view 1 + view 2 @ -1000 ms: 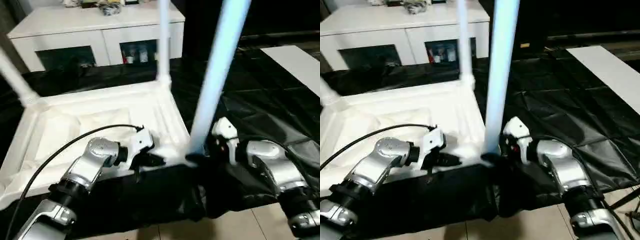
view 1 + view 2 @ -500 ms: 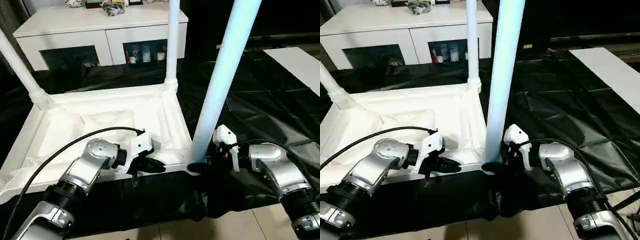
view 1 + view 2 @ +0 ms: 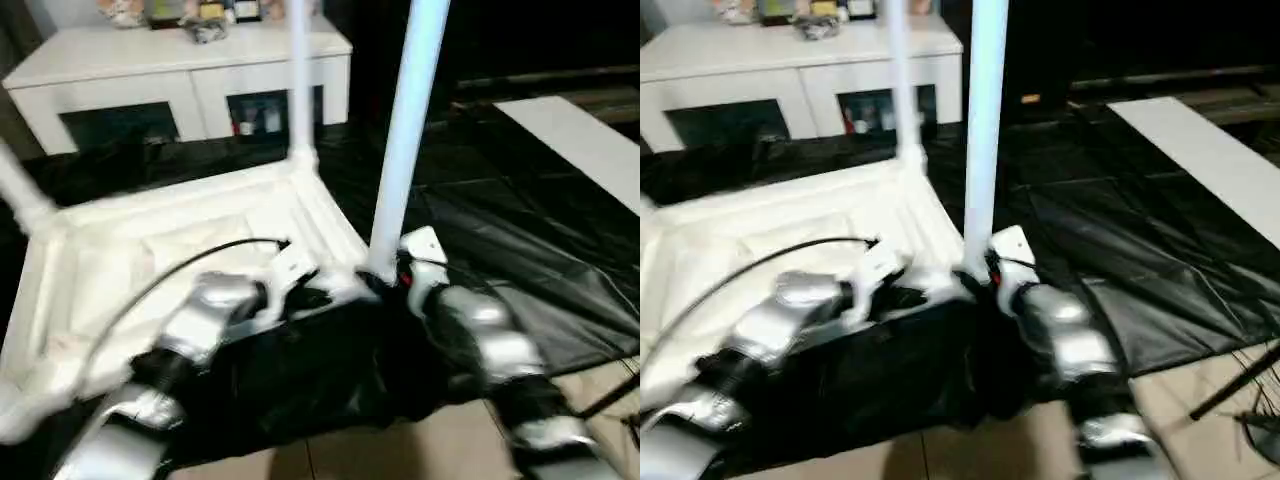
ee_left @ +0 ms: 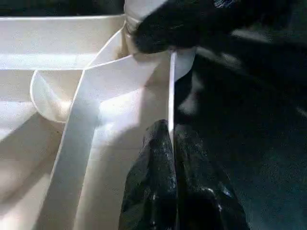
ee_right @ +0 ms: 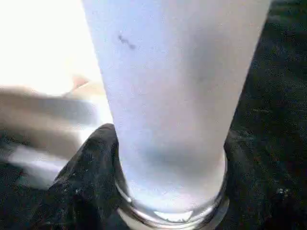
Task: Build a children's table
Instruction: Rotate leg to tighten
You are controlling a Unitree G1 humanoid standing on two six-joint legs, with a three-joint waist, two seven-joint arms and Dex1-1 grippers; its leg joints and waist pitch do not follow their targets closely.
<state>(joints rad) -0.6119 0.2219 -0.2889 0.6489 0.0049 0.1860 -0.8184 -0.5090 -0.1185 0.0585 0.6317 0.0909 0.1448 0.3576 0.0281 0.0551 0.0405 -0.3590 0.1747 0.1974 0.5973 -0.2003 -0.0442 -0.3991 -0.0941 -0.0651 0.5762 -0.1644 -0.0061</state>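
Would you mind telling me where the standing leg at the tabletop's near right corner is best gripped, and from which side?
Grip the leg low, just above its corner socket, from the robot's side: it is round, upright and widest there, and the right gripper already straddles that base.

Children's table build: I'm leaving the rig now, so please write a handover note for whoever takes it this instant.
Left gripper: shut, fingertips at the near rim of the white plastic tabletop; whether it pinches the rim is unclear.
Right gripper: closed around the foot of the near-right white tubular leg.
Things: the tabletop lies underside up on the black sheet.
Done: far-left leg and far-right leg stand in their corner sockets; the near-right leg stands upright at its socket.
Left: probably check that leg's seat, turn the table over.
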